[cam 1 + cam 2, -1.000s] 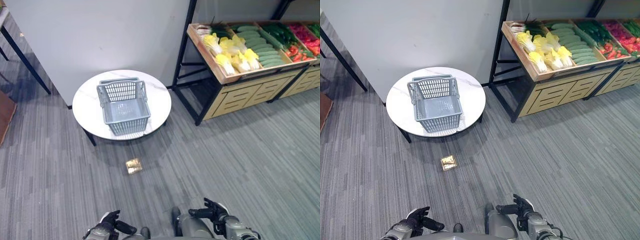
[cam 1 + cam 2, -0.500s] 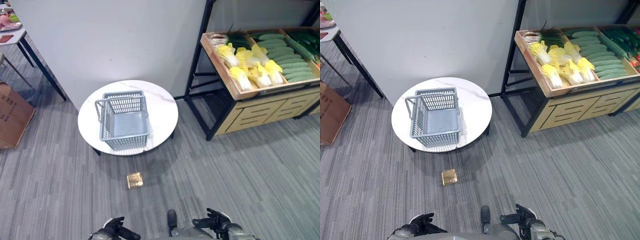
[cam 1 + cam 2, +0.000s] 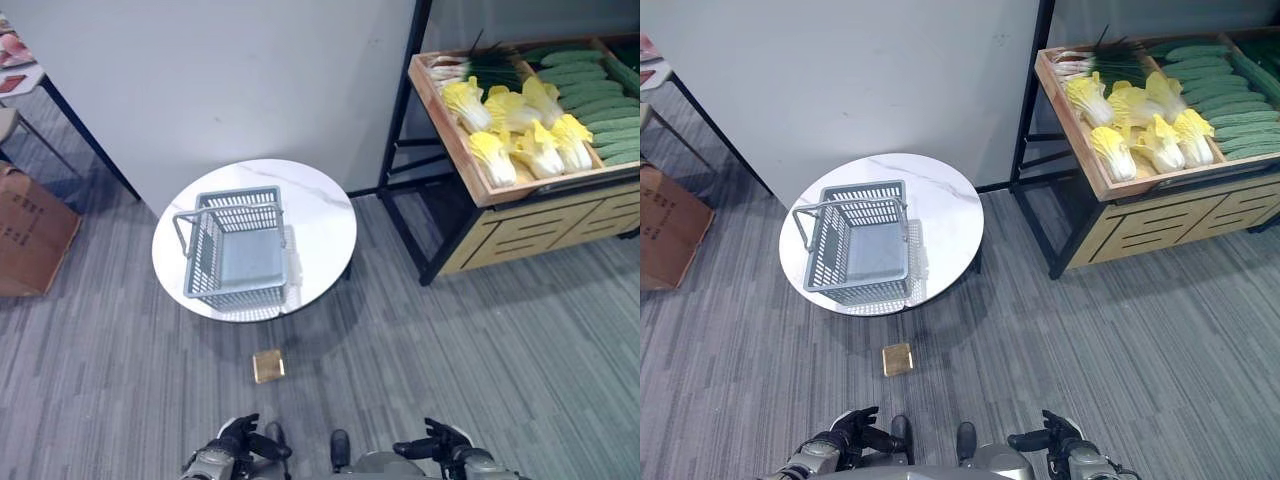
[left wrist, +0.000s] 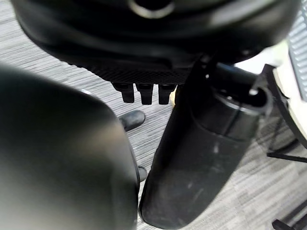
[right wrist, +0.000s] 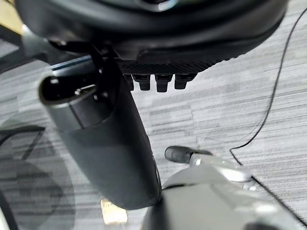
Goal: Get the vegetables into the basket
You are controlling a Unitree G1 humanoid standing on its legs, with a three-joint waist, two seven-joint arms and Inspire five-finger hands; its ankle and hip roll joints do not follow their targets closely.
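My left robot hand and right robot hand hang low at my sides, fingers spread open and holding nothing. I judge the task has not properly begun: nothing is picked, and I am in the approach. Just ahead on the grey striped carpet lies a small tan square object. Beyond it the round white desk carries the grey basket, empty. The vegetables, yellow-green cabbages and cucumbers, lie well apart in a wooden crate on the shelf at far right. Next I must walk there and reach one. A cardboard box sits far left by the white wall.
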